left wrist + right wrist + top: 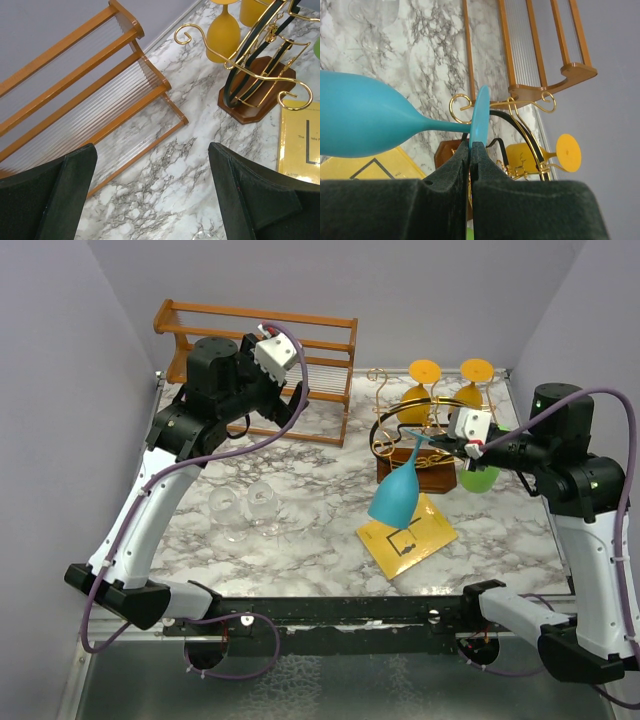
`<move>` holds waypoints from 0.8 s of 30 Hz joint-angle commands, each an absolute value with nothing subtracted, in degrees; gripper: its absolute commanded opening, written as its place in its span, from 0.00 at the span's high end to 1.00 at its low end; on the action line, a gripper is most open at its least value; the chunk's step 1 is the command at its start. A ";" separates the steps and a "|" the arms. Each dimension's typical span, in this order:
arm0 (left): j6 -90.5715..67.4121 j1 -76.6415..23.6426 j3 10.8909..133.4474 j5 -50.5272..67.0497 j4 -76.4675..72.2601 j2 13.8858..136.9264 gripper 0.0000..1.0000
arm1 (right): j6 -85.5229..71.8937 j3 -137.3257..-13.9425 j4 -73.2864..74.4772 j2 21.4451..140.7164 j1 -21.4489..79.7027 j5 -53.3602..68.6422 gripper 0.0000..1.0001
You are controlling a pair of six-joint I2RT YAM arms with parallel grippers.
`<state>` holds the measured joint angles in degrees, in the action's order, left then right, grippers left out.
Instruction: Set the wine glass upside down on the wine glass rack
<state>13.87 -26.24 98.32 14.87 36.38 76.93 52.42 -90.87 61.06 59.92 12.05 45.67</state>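
Observation:
A blue wine glass (pixel 394 496) hangs bowl-down and tilted, just in front of the wine glass rack (pixel 437 478), a gold wire stand on a dark wooden base. My right gripper (pixel 447 446) is shut on the glass's round foot (pixel 480 114), with the bowl (pixel 360 120) pointing away to the left. The rack's gold curls (pixel 520 125) lie right behind the foot. My left gripper (pixel 293 403) stands open and empty over the marble near the orange shelf, far from the glass. In the left wrist view, both pads (pixel 250 200) are wide apart with only table between them.
Two yellow glasses (pixel 426 390) hang upside down on the rack, and a green glass (pixel 478 478) is at its right. A yellow book (pixel 407 535) lies in front of the rack. Clear glasses (pixel 246 510) stand on the marble at left. An orange slatted shelf (pixel 255 340) stands at the back.

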 commanded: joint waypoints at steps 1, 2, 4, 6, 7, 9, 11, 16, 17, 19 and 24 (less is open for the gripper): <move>14.51 -25.84 98.74 14.04 34.58 76.15 0.03 | 57.01 -92.21 64.13 58.74 12.17 40.52 0.99; 14.53 -25.84 98.86 13.80 34.46 76.29 0.03 | 57.91 -92.34 64.71 58.64 12.21 39.52 0.99; 14.54 -25.80 98.75 13.62 34.12 76.43 0.03 | 59.24 -92.44 65.47 58.40 12.29 37.82 0.99; 14.41 -25.75 98.89 13.91 34.21 76.38 0.03 | 59.84 -92.98 66.26 58.61 12.51 36.22 0.99; 14.52 -25.75 98.93 13.92 34.25 76.50 0.03 | 60.04 -93.20 66.61 58.81 12.61 35.59 0.99; 14.56 -25.68 98.84 13.73 34.00 76.62 0.03 | 60.78 -93.13 67.11 59.27 12.81 34.82 0.99; 14.42 -25.69 98.47 13.82 33.73 76.62 0.03 | 60.99 -92.91 66.86 59.79 12.89 34.11 0.99; 14.45 -25.58 98.20 14.01 33.56 76.89 0.03 | 61.46 -92.42 65.77 60.49 12.92 33.48 0.99; 14.31 -25.58 98.10 14.21 33.62 76.89 0.03 | 61.45 -92.24 65.47 60.58 12.92 33.07 0.99; 14.35 -25.63 98.09 14.66 33.74 76.82 0.03 | 61.48 -92.01 64.82 60.76 12.92 31.79 0.99; 14.23 -25.51 97.84 15.05 33.57 76.65 0.03 | 61.39 -90.10 62.89 61.14 13.01 29.83 0.99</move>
